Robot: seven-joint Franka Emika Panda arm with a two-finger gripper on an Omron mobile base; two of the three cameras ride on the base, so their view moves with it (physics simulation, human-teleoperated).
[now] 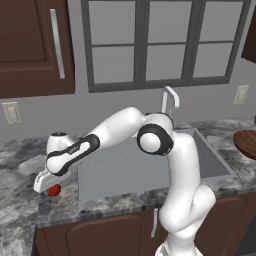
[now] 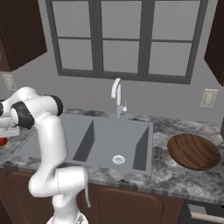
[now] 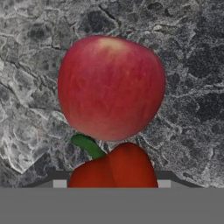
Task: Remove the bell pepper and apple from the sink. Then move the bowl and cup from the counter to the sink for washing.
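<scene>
The counter runs around the sink, whose grey basin lies bare down to its white drain, so the fruit-clearing half of the job looks nearly finished. The bowl sits on the stone at about three o'clock from the sink, well apart from the arm and not yet moved; I cannot spot the cup in these pictures, so both dishes seem left to do. In the hand view the apple rests on the marbled stone, and the bell pepper sits just at its six o'clock, touching or nearly so, close against the camera. The gripper hangs low over the counter at about nine o'clock from the sink, with a red fruit at its tip; whether the fingers clasp the pepper or have let it go I cannot tell, as the fingertips are hidden. The left base view gives the hand's place on the worktop, the right base view gives the bare basin and whole bowl, and the hand view alone separates the two fruits.
</scene>
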